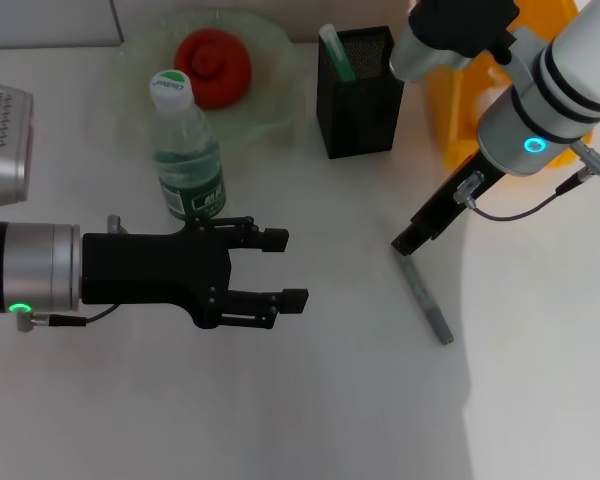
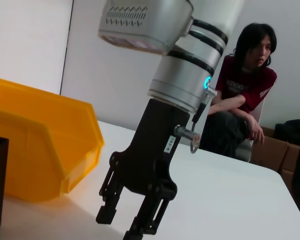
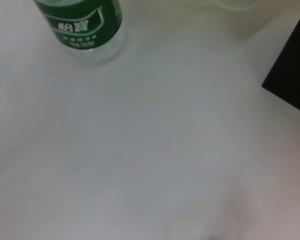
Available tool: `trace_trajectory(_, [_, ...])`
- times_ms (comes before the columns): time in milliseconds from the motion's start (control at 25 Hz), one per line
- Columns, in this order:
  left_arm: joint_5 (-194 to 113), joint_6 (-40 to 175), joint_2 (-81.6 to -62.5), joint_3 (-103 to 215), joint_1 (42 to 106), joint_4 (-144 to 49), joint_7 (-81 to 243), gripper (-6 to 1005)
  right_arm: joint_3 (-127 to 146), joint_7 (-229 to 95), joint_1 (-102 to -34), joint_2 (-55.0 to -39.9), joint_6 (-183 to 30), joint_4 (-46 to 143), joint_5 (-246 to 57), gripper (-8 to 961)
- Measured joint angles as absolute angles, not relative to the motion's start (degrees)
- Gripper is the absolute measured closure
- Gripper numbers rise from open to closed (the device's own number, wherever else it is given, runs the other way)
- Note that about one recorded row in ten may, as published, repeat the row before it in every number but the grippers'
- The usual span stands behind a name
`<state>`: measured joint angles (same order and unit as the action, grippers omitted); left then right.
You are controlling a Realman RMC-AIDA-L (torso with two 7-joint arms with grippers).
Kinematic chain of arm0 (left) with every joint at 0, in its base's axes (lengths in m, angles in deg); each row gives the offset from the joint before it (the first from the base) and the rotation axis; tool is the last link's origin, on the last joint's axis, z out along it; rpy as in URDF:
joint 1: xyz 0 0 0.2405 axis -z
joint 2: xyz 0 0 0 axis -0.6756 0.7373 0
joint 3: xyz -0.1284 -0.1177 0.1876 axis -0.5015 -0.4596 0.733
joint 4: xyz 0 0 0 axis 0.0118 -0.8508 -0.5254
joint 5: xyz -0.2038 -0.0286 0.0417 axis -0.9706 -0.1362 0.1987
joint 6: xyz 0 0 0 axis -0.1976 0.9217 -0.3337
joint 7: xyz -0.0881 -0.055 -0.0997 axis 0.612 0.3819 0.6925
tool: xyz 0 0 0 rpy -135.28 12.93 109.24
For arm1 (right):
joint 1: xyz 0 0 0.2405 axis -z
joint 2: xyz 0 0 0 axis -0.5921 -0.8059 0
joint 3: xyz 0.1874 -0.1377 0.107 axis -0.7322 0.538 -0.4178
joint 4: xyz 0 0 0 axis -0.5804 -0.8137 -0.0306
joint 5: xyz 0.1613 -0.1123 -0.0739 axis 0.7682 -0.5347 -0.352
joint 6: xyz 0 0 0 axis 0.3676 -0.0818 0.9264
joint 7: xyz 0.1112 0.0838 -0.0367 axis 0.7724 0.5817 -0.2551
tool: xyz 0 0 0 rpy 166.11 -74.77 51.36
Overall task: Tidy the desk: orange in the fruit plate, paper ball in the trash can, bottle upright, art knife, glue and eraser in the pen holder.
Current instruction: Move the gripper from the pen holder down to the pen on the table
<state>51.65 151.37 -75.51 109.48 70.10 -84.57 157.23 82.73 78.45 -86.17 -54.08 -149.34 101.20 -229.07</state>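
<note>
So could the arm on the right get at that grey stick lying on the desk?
Probably yes. The right gripper hangs just above the upper end of the grey art knife, which lies flat on bare white desk with nothing beside or over it.

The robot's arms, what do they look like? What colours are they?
Both arms are shiny silver-grey tubes with black bands and a glowing ring light, green on the left, blue-green on the right. Each ends in a black boxy left gripper or right gripper with two jointed black jaws. A thin dark cable loops from each wrist, and a small white label marks the right one.
</note>
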Motion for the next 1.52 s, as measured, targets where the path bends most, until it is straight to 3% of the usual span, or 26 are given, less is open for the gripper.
trace_trajectory(560, [51.7,151.2,-75.52,109.6,70.2,-84.6,157.2,216,87.3,78.6,-88.3,-54.44,-140.8,93.0,-226.7,364])
trace_trajectory(760, [51.7,151.1,-75.52,109.6,70.3,-84.6,157.2,216,87.4,78.5,-88.6,-54.47,-139.8,92.2,-226.3,605])
trace_trajectory(840, [51.7,151.0,-75.52,109.6,70.3,-84.6,157.2,216,87.4,78.5,-88.7,-54.48,-139.8,91.9,-225.9,653])
trace_trajectory(1520, [51.7,150.1,-75.61,109.9,70.4,-84.0,157.1,216,87.5,78.3,-89.2,-54.49,-138.6,89.7,-225.6,664])
